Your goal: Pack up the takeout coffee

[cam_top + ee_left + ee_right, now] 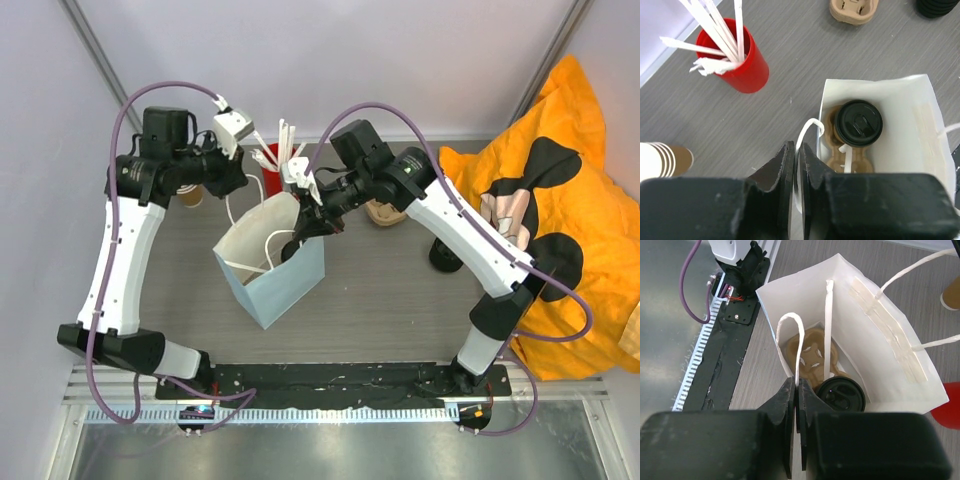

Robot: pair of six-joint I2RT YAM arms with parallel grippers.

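Inside paper bag (910, 125): takeout coffee (858, 122), black lid, sits in cup carrier (865, 164). L gripper (795, 150) pinched on bag handle (807, 131); R gripper (796, 386) pinched on opposite handle (790, 335).

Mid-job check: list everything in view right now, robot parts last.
table: one, grey, under everything
bag: one, pale blue outside, white inside, table centre
handles: two, white, on the bag
lidded cup: one, black lid, in the bag's carrier
carriers: two, tan; one in bag, one on table beyond it
red cup: one, behind bag
sticks: several, white, in red cup; one similar in bag
cup stack: one, tan, far left
lids: one stack, black, right
cloth: one, orange and black, far right
left gripper: shut on a handle
right gripper: shut on the other handle
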